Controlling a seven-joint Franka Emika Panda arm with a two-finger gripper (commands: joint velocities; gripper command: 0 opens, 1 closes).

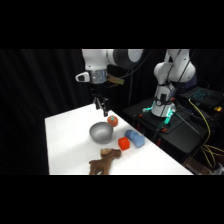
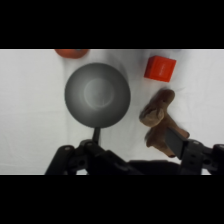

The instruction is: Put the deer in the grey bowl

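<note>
Hanging above the far part of the white counter (image 1: pixel 65 145), the pincer (image 1: pixel 102 107) holds nothing; its fingers are spread wide open. It hovers just behind and above the grey bowl (image 1: pixel 101 131), which sits empty and upright near the middle of the counter. In the wrist view the grey bowl (image 2: pixel 97 94) lies almost straight below the camera, its inside bare.

The deer (image 1: pixel 104 160) lies on its side at the near edge of the counter, in front of the bowl and apart from it. A red cube (image 1: pixel 124 144) sits just beside its head end, and a blue cylinder (image 1: pixel 135 138) lies beyond the cube. A small red round thing (image 1: pixel 112 120) rests behind the bowl.

Judging by its look, the deer is a soft, light stuffed toy: it should squash under pressure and not slip or break. The thick trunk seems the safest place to take hold; the thin legs would likely fold or slide free.

Its long axis runs slantwise in the side view, from the near edge up toward the cube, head end nearest the cube. In the wrist view the deer (image 2: pixel 159 119) lies right of the bowl, its rounded end toward the red cube (image 2: pixel 160 68).
</note>
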